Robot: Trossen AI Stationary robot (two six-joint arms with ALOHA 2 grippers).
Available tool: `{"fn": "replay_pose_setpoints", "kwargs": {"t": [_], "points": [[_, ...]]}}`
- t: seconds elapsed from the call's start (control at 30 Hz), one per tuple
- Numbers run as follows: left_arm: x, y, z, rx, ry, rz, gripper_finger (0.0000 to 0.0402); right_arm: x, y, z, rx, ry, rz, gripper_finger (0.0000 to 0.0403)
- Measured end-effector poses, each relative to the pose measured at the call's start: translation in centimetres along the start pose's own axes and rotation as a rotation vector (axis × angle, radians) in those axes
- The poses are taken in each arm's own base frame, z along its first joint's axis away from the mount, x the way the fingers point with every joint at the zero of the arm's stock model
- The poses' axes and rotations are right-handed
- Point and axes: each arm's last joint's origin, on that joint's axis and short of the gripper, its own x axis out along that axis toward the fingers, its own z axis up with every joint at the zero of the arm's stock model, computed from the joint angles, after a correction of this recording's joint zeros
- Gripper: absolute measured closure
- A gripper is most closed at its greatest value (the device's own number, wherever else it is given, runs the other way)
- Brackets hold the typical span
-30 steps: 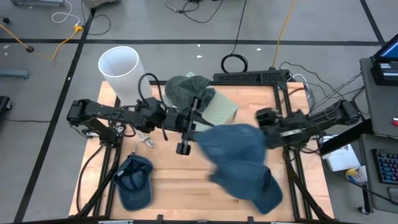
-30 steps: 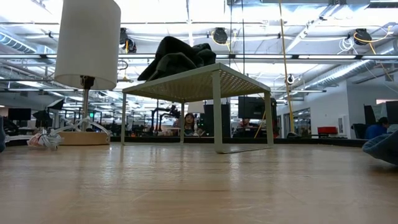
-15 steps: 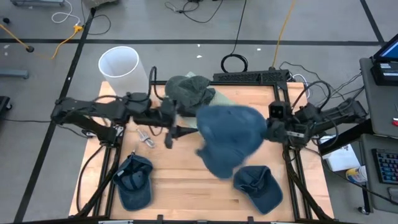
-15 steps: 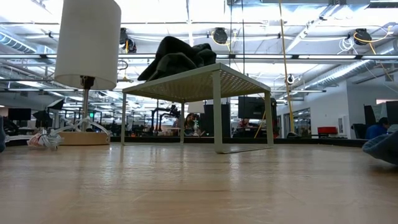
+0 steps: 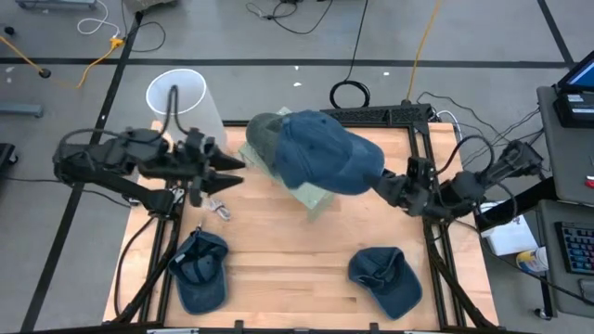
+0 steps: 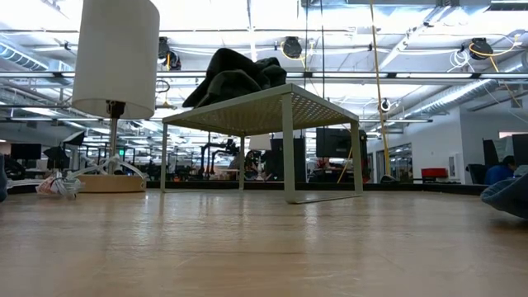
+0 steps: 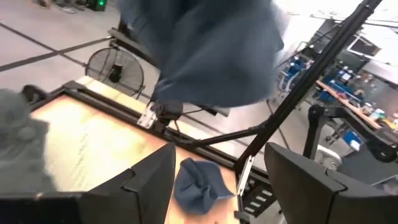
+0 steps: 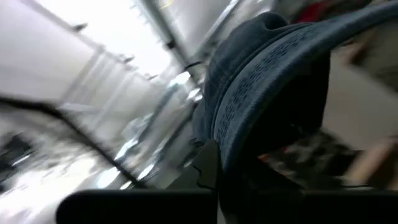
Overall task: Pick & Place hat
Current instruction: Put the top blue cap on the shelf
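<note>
A big blue hat [image 5: 325,153] hangs in the air over the pale mesh rack [image 5: 320,195] at the table's far middle, with my right gripper [image 5: 380,184] shut on its right-hand edge. A dark green hat [image 5: 262,134] lies on top of the rack [image 6: 264,103]. My left gripper [image 5: 232,172] stands open, left of the rack, pointing toward the held hat, with nothing between its fingers [image 7: 149,177]. The left wrist view shows the held hat [image 7: 211,50] blurred, ahead of it. My right gripper pinches the blue hat's edge [image 8: 227,152] between its two fingers, on the side toward the table's right edge. The fingers come in roughly level from the right. The hat is lifted clear, its crown up, spreading away from the gripper over the rack.
Two smaller blue caps lie on the wooden table, one near left [image 5: 200,269], one near right [image 5: 385,278]. A white lamp shade [image 5: 181,97] stands at the far left corner, with a small clutter [image 5: 218,206] by its foot. Cables run along the table's far and right edges.
My right gripper has swung the blue hat from the table's near right toward the far edge, so it now hangs over the rack. My left gripper has drawn back toward the table's left edge and tipped from pointing down to lying level.
</note>
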Motion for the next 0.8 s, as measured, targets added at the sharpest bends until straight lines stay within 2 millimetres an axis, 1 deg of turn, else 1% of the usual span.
{"fn": "replay_pose_setpoints", "kwargs": {"t": [0.13, 0.2, 0.37, 0.47, 0.57, 0.7, 0.8], "points": [[-2.2, 0.1, 0.4, -0.006, -0.020, 0.001, 0.0151, -0.6, -0.2, -1.7, -0.001, -0.108, -0.225, 0.0400], [-2.9, 0.2, 0.5, -0.008, -0.031, -0.006, 0.0151, -0.8, -0.4, -2.7, -0.002, -0.141, -0.305, 0.0400], [-4.2, 0.1, 0.8, -0.012, -0.045, -0.048, 0.0151, -1.0, -1.1, -5.0, -0.016, -0.203, -0.440, 0.0400], [-4.4, 0.2, 0.8, -0.015, -0.035, -0.053, 0.0151, -1.0, -1.7, -6.2, -0.042, -0.217, -0.481, 0.0400], [-4.5, 0.4, 0.4, -0.007, 0.010, -0.042, 0.0151, -1.3, -3.1, -7.5, -0.033, -0.213, -0.494, 0.0400], [-4.5, 0.7, -0.3, 0.004, 0.074, -0.008, 0.0151, -1.9, -6.3, -9.2, -0.069, -0.213, -0.531, 0.0400], [-4.6, 0.9, -0.7, 0.009, 0.115, 0.015, 0.0151, -2.0, -8.4, -9.7, -0.107, -0.197, -0.535, 0.0400]]}}
